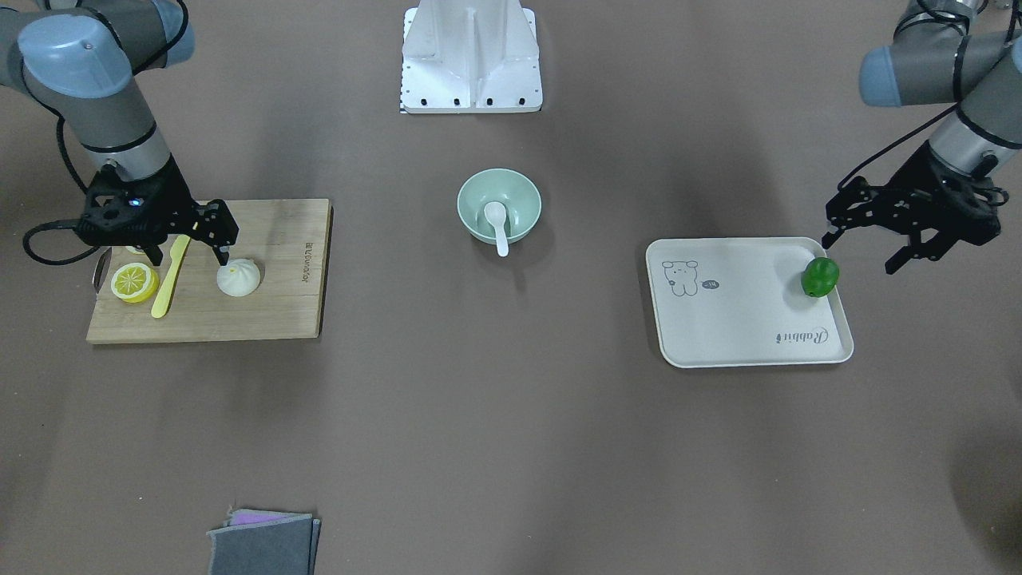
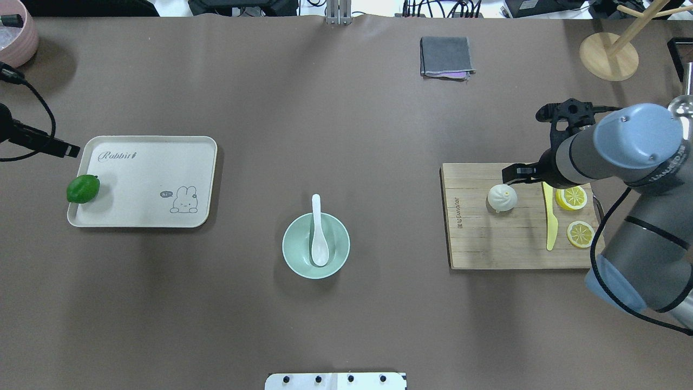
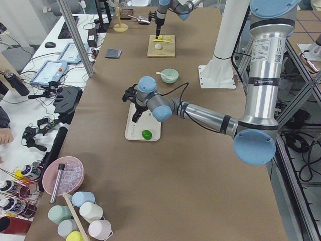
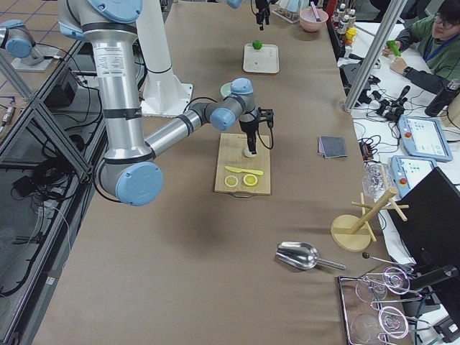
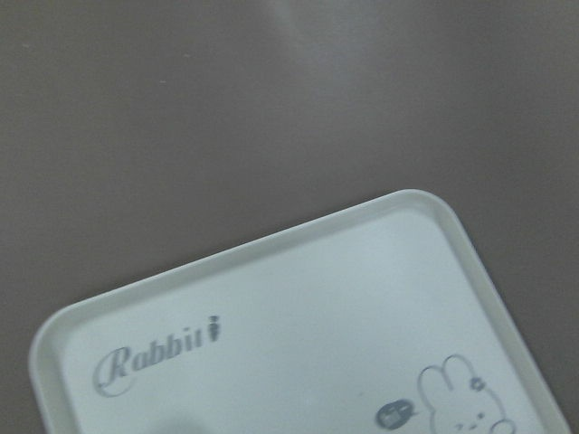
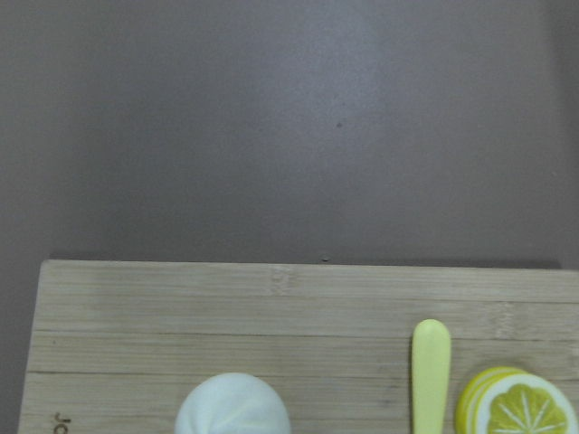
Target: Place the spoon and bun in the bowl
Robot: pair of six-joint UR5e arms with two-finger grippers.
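Bun (image 1: pixel 239 278): sits on wooden board (image 1: pixel 271 311) at table's right end, just below and bowl-ward of right gripper (image 1: pixel 192 254), the nearer one, jaws spread; spoon (image 1: pixel 497 224) already in bowl (image 1: pixel 520 200), table centre; left gripper (image 1: pixel 858 254) likewise spread, opposite end.

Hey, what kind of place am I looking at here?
Probably a robotics lab, not a kitchen: a left arm and a right arm work at one table, a teach pendant and loose cables lie beside it, and an operator sits nearby.
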